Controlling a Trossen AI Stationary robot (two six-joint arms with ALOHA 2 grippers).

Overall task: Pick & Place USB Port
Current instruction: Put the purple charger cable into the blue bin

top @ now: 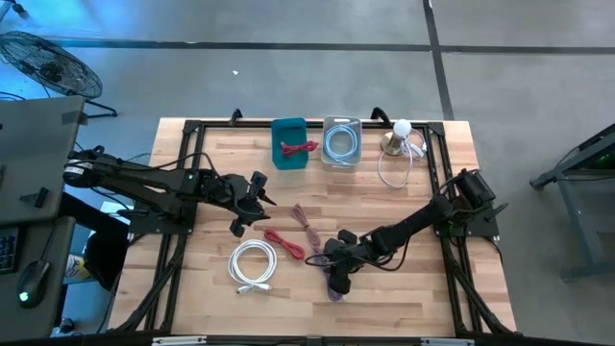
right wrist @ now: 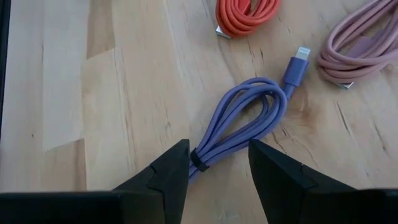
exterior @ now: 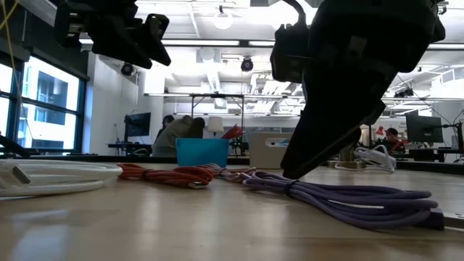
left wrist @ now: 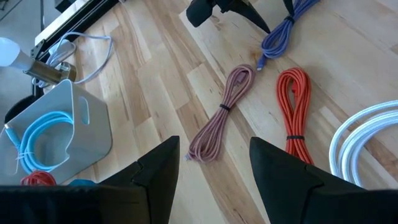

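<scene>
Pale wooden tabletop (right wrist: 74,93): right gripper (right wrist: 217,163), fingers spread, straddles the limp, light purple coiled cable (right wrist: 239,127); best grasped near its black tie.

Left gripper (left wrist: 213,171): its two dark fingers are spread apart, with bare wood between them. It holds nothing.
Pink cable (left wrist: 219,116): a tied bundle lying on the table (left wrist: 149,99), just past the gap between the fingers.
Red cable (left wrist: 293,109): a tied bundle lying next to the pink one, not touching it.
White cable (left wrist: 364,134): a big coil at the edge of the picture, near the red one.
Purple cable (left wrist: 285,30): farther off, under the right gripper (left wrist: 227,8).
Grey bin (left wrist: 65,127): holds a light blue cable (left wrist: 40,134).
Lamp (left wrist: 28,62): a white bulb on a brass base, behind the bin.
</scene>
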